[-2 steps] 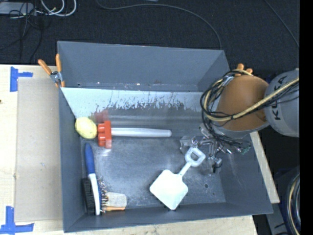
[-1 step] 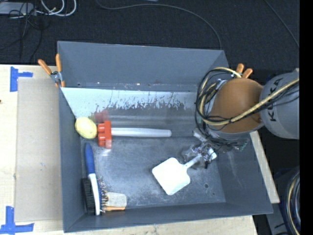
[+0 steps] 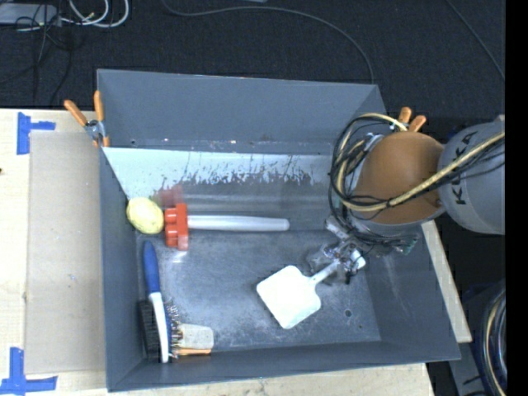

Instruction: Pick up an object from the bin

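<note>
My gripper [image 3: 340, 258] is low in the right half of the bin, under the orange wrist cover. It sits right at the handle end of a white spatula [image 3: 288, 297]. The spatula's flat square blade lies on the bin floor, down and to the left of the gripper. Its short handle runs up and to the right and ends under the gripper, where the contact is hidden.
Along the left side lie a yellow lemon-like ball [image 3: 145, 215], an orange-headed tool with a pale grey shaft [image 3: 231, 223], and a blue-handled brush [image 3: 153, 304] with a small tan piece [image 3: 195, 337] beside it. The bin's right wall is close to the arm.
</note>
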`<state>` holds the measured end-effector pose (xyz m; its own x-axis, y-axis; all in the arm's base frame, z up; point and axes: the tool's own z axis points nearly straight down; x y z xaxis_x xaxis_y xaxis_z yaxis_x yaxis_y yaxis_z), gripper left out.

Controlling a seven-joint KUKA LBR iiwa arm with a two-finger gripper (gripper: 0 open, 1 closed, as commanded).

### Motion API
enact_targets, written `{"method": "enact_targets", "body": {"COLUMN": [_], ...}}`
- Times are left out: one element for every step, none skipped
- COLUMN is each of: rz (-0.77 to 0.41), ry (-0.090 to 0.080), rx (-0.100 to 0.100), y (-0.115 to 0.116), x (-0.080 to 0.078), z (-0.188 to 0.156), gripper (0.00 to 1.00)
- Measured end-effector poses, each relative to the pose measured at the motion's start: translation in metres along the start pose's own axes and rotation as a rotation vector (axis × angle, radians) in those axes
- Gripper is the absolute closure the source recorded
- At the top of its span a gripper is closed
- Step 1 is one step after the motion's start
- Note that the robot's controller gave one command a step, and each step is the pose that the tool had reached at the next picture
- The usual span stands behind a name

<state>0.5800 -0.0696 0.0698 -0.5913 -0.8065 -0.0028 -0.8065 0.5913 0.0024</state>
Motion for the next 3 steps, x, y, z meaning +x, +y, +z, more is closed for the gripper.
{"method": "enact_targets", "body": {"rz": [0.001,0.001,0.002], "ry": [0.000,0.001,0.000], "rx": [0.000,-0.001,-0.002], "y": [0.000,0.001,0.001], "x": [0.000,0.000,0.000], "z": [-0.002,-0.008,-0.015], "gripper": [1.00,1.00,1.00]}}
